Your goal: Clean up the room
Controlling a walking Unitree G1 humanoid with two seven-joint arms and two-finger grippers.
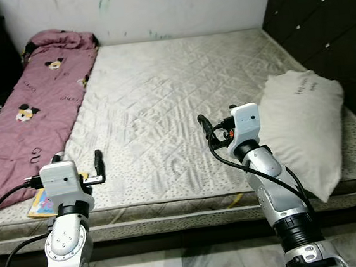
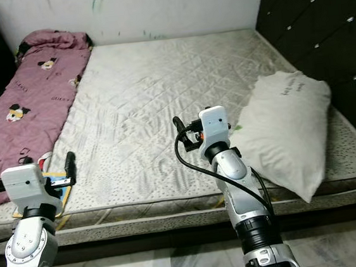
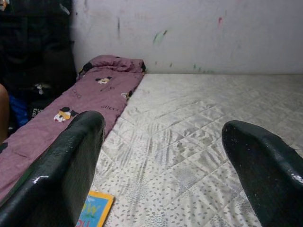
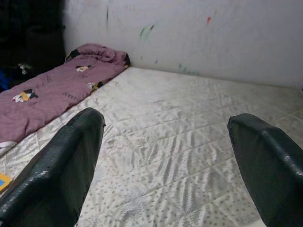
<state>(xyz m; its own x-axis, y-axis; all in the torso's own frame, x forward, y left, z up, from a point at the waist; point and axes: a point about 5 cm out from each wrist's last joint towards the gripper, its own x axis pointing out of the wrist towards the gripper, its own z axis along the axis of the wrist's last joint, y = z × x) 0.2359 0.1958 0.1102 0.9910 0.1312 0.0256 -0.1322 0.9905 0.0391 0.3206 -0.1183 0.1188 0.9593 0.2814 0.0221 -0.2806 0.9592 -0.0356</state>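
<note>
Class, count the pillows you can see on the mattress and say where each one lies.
1. The white pillow lies at the mattress's right edge, beside the dark headboard and next to the right gripper. Another could be hidden under the pink blanket along the left side.

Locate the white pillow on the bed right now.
The white pillow lies on the mattress at its right edge near the front corner, beside the dark headboard, just right of the right gripper.

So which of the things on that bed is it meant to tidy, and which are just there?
Likely part of the tidying:
- white pillow, at the mattress's right edge
- purple blanket, along the left side
- colourful book, at the front left corner

Just there:
- mattress
- wall
- dark headboard
</note>
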